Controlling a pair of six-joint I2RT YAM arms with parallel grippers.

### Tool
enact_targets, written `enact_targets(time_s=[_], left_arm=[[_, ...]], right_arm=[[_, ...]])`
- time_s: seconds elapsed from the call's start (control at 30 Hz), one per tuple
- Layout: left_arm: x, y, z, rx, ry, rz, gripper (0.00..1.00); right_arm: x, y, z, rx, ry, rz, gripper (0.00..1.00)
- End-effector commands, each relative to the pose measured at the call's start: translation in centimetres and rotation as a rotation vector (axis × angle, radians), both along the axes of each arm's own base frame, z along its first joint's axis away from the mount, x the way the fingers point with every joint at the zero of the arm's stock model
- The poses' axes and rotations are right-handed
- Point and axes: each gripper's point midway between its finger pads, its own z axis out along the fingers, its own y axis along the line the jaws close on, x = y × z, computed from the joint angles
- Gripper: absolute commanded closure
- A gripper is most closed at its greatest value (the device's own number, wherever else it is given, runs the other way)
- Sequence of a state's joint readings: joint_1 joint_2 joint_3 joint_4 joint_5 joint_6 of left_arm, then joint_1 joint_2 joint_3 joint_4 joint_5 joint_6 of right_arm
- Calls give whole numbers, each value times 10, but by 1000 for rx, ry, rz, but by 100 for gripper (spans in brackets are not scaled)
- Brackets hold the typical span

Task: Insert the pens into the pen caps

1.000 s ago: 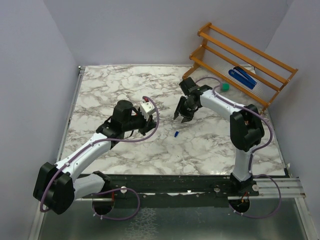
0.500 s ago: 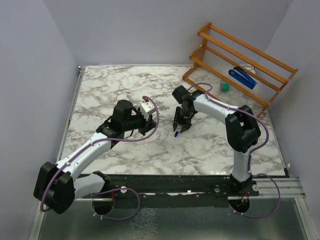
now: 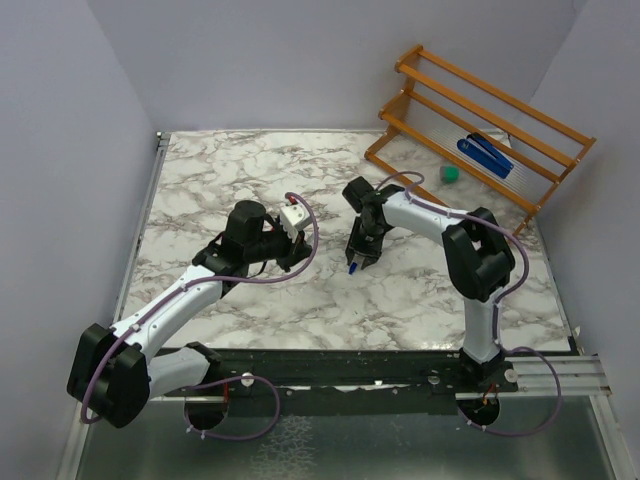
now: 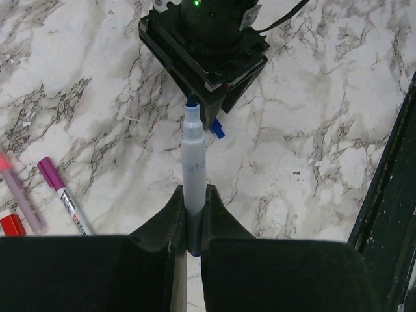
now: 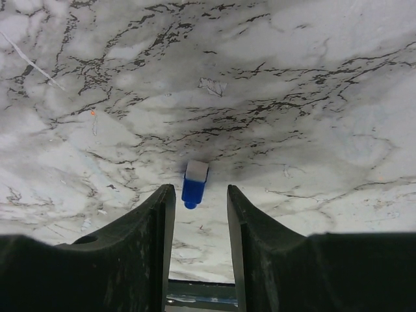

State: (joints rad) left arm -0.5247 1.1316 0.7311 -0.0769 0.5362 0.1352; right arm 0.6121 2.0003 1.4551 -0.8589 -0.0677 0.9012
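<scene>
My left gripper (image 4: 193, 208) is shut on a pale grey-white pen (image 4: 194, 162) with a blue tip, which points at my right gripper's body (image 4: 205, 58). A small blue pen cap (image 5: 194, 184) lies on the marble. My right gripper (image 5: 200, 201) is open and low, one finger either side of the cap's near end without touching it. From above, the right gripper (image 3: 355, 260) sits over the cap (image 3: 352, 268), with the left gripper (image 3: 296, 243) just to its left. A magenta-ended pen (image 4: 62, 195), a pale pink pen (image 4: 19, 195) and a red cap (image 4: 12, 225) lie at the left.
A wooden rack (image 3: 480, 115) stands at the back right with a blue stapler-like object (image 3: 485, 155) on it. A small green block (image 3: 452, 174) lies by the rack. The table's dark front rail (image 4: 390, 195) runs along the right of the left wrist view.
My right gripper has moved towards the front rail and come down over the blue cap, which lay clear of it before. The left arm and its pen have not moved.
</scene>
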Motion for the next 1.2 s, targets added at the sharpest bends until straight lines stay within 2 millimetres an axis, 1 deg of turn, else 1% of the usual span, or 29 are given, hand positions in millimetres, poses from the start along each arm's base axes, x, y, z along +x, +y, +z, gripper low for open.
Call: enact_targets(time_s=[0.0,0.07,0.17,0.2,0.27,0.3,0.43,0.5,0.53,0.57,0.63,0.67,0.73,0.8,0.83,0.9,0.93,0.97,1.0,1.07,1.1,1.17], left_arm=[[0,-1,12,-19,-16,-7,100],[0,0,13,-18,-17,-5,100],[0,0,13,-17,-17,-3,100],[0,0,13,-17,-18,-4,100],[-1,1,14,-18,-22,-4,100],[-1,1,14,-19,-23,-4,100],[-1,2,14,-18,-24,-2,100],[-2,2,14,-17,-24,-2,100],[-2,2,15,-17,-25,-1,100],[-2,2,14,-17,-25,-1,100],[-2,3,14,-15,-23,1,100],[-2,3,13,-14,-22,1,100],[-1,2,12,-13,-19,0,100],[-2,1,10,-17,-9,-5,100],[-3,0,11,-22,-7,-15,100],[-4,-3,15,-46,-1,-31,100],[-4,-5,18,-63,4,-39,100],[-4,-6,21,-83,10,-42,100],[-4,-8,26,-107,17,-52,100],[-7,-15,35,-171,50,-83,100],[-9,-19,40,-214,77,-101,100],[-11,-27,52,-298,121,-146,100]], right_arm=[[2,5,-11,-34,-2,-14,59],[1,5,-12,-41,2,-11,59],[0,5,-14,-59,4,-4,63],[0,5,-14,-64,3,-2,66],[0,6,-15,-62,6,0,76],[-1,7,-16,-61,8,1,80],[-3,7,-21,-70,18,4,83],[-3,6,-23,-76,17,8,91],[-3,5,-24,-78,17,12,97],[-3,5,-25,-78,16,16,99],[0,6,-24,-74,-8,38,100],[5,3,-24,-94,-46,53,100],[19,2,-14,-99,-134,79,100],[43,10,15,-40,-306,109,100],[57,17,35,10,-418,128,100],[80,30,86,121,-697,204,100],[89,31,111,168,-841,198,100],[93,29,125,203,-958,194,100],[102,34,156,267,-1093,185,100],[102,46,197,372,-1251,245,100],[97,54,214,434,-1306,285,100],[82,68,245,583,-1416,349,100]])
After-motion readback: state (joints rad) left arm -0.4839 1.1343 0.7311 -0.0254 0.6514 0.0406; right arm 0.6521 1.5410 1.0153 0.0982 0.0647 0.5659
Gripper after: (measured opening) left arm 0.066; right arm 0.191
